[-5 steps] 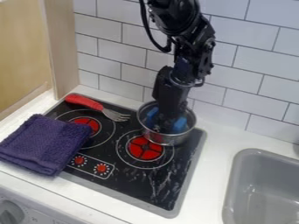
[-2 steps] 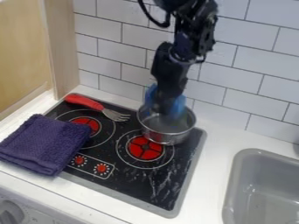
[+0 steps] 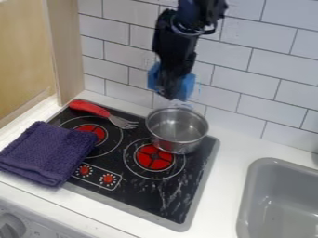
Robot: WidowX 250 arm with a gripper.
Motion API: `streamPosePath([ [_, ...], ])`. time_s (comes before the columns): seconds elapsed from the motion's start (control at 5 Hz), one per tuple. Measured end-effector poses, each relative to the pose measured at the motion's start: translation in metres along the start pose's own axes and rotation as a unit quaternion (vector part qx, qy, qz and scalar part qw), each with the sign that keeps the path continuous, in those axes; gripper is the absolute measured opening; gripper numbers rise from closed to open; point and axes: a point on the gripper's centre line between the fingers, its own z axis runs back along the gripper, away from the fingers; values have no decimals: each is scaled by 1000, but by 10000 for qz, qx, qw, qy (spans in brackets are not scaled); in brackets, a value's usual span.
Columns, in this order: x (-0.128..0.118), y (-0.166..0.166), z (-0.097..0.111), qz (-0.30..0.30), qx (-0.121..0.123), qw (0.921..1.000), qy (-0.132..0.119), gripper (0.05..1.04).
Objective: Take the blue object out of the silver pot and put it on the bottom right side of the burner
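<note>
Behind the pot [image 3: 177, 130], you have the white tiled wall [image 3: 261, 74], and under it the white counter [image 3: 239, 139] with the black stove top [image 3: 140, 190]. The grey sink [image 3: 279, 209] is set into the counter, well to the right of the pot. Your gripper [image 3: 168, 90] hangs down above the pot's back rim, well clear of its inside, pinching the blue object [image 3: 186, 87], which sticks out on both sides of it. The purple towel [image 3: 46, 151] is left of the pot, folded across the stove's left edge and onto the counter. The pot stands upright at the stove's back right corner, and you can see down to its bare metal bottom. A red burner [image 3: 155, 157] shows just in front of it. The red-handled fork [image 3: 102, 113] lies left of the pot, tines pointing toward it.
</note>
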Motion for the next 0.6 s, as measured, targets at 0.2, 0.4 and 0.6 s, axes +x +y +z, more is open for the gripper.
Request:
streamPosePath([
  [0.2,-12,26,14,-125,-41,9999,99,544],
  [0.4,-7,54,22,-22,-42,10000,41,544],
  [0.6,-12,80,23,-189,15,9998,-23,544],
])
